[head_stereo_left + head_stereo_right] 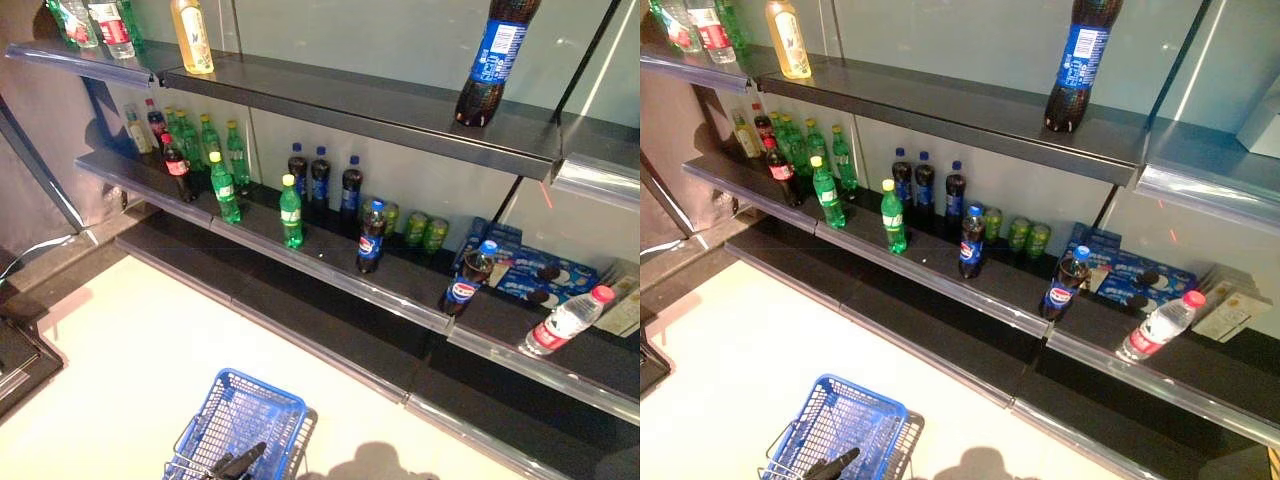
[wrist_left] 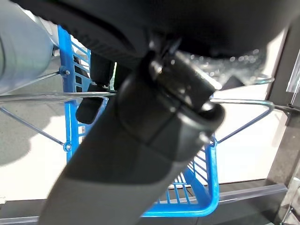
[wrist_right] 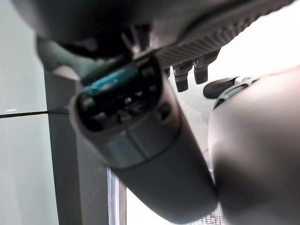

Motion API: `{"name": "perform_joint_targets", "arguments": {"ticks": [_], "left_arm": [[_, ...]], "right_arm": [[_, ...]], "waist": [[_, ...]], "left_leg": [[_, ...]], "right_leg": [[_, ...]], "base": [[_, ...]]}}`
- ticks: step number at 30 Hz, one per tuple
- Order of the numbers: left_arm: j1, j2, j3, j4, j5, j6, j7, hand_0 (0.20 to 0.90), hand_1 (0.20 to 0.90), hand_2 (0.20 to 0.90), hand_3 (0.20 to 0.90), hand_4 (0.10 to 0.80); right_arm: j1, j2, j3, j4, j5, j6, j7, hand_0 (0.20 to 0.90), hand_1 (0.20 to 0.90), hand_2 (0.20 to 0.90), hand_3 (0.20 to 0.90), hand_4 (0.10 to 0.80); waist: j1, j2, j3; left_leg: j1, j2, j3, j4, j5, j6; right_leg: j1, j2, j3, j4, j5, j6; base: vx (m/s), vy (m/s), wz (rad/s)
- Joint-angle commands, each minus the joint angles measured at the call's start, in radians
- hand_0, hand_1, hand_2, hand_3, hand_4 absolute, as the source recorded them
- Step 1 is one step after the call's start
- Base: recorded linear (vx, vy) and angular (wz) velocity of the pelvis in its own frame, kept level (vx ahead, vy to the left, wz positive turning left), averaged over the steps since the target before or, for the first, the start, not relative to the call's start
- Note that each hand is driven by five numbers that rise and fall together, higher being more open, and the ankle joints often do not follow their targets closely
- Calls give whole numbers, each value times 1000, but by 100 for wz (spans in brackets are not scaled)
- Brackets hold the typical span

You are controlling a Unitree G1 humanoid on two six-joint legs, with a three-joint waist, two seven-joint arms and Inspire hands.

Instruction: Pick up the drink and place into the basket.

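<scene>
Drinks stand on dark store shelves ahead. On the middle shelf are green bottles point(image 1: 290, 212), a red-labelled cola bottle point(image 1: 177, 168), blue-labelled cola bottles point(image 1: 371, 237), green cans point(image 1: 424, 231) and a water bottle point(image 1: 566, 321) standing upright. A big cola bottle point(image 1: 493, 58) and a yellow drink point(image 1: 192, 36) stand on the top shelf. My left hand point(image 1: 240, 460) is shut on the wire handles point(image 2: 47, 96) of the blue basket point(image 1: 240, 415), which hangs low in front, well below the shelves, with nothing inside. My right hand point(image 3: 140, 136) is open and holds nothing.
Blue biscuit packs point(image 1: 530, 270) lie at the back of the middle shelf on the right. A lower dark shelf point(image 1: 330, 345) juts out toward me. Pale floor point(image 1: 120, 350) lies between the basket and the shelves. A dark frame point(image 1: 40, 170) stands at the left.
</scene>
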Motion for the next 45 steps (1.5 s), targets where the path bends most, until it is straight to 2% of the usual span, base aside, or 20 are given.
{"name": "perform_joint_targets", "arguments": {"ticks": [1,22,27,29,34,35,36,38,39,45], "left_arm": [[-12,11,-57,33,88,-15,0,300,300,300,200,100],[-17,14,-77,30,100,-26,-13,300,300,300,200,100],[-21,14,-80,24,109,-20,-7,300,300,300,200,100],[-22,19,-82,16,123,-13,-4,300,300,300,200,100],[-18,42,-94,-28,136,16,8,300,300,300,200,100],[-14,47,-96,-38,136,19,10,300,300,300,200,100],[-2,53,-96,-70,141,29,20,300,300,300,200,100],[9,57,-93,-92,144,34,26,300,300,300,200,100],[22,63,-87,-112,147,39,31,300,300,300,200,100],[64,65,-65,-130,138,13,33,300,300,300,200,100]], "right_arm": [[-65,-21,-11,52,20,-28,-20,900,900,900,900,800],[-66,-24,-8,64,-30,-8,-74,900,900,900,900,800],[-73,-27,29,45,-132,-64,-115,900,900,900,900,800],[-83,-30,56,7,-171,-123,-139,900,900,900,900,800],[-108,-61,144,-181,-207,-166,-178,900,900,900,900,800],[-109,-68,160,-238,-211,-156,-184,900,900,900,900,800],[-105,-86,196,-398,-208,-95,-183,900,900,900,900,800],[-94,-98,217,-511,-198,-73,-169,900,900,900,900,800],[-80,-113,235,-654,-201,-43,-173,900,900,900,900,800],[-60,-214,241,-1114,-210,19,-203,900,900,900,900,800]], "waist": [[40,43,50],[40,47,57],[48,46,54],[54,43,51],[64,27,53],[66,24,54],[68,16,57],[68,9,59],[67,2,60],[51,-14,58]], "left_leg": [[55,74,22,6,-46,-30],[33,71,11,6,-40,-31],[36,67,2,6,-41,-29],[40,66,-3,6,-41,-29],[41,66,-10,6,-41,-26],[40,67,-11,6,-41,-25],[38,67,-14,6,-40,-24],[37,69,-15,6,-39,-24],[36,69,-17,6,-38,-23],[41,71,-9,6,-43,-25]], "right_leg": [[-68,-49,11,34,96,3],[-72,-55,10,24,106,8],[-67,-59,5,25,104,9],[-62,-61,2,29,101,9],[-64,-59,8,35,100,12],[-65,-59,10,35,101,13],[-67,-57,13,35,103,14],[-70,-56,15,35,105,16],[-70,-54,16,33,106,17],[-73,-51,28,30,110,22]], "base": [[0,0,0],[0,0,0],[0,0,0],[0,0,0],[-4,-43,2],[-24,-94,1],[-24,-74,1],[-24,-74,5],[-17,-77,10],[0,-39,10]]}}
